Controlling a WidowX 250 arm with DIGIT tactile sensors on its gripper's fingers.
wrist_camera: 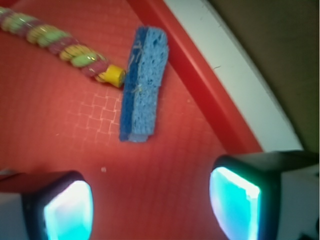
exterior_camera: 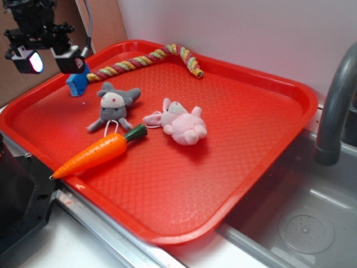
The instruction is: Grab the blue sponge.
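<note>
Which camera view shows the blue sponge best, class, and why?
The wrist view: the blue sponge lies whole and close, pores visible, beside the rope's yellow tip. In the exterior view it is small and partly hidden behind the end effector.

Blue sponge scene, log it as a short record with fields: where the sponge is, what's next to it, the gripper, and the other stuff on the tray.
target: blue sponge, on the red tray near its far left rim
nearest neighbour: end of the braided rope, right beside the sponge
gripper: gripper open, above the tray, nothing between its fingers
contact: none; sponge lies ahead of the fingertips
other items: grey plush mouse, pink plush bunny, toy carrot
off tray: sink and faucet at right
</note>
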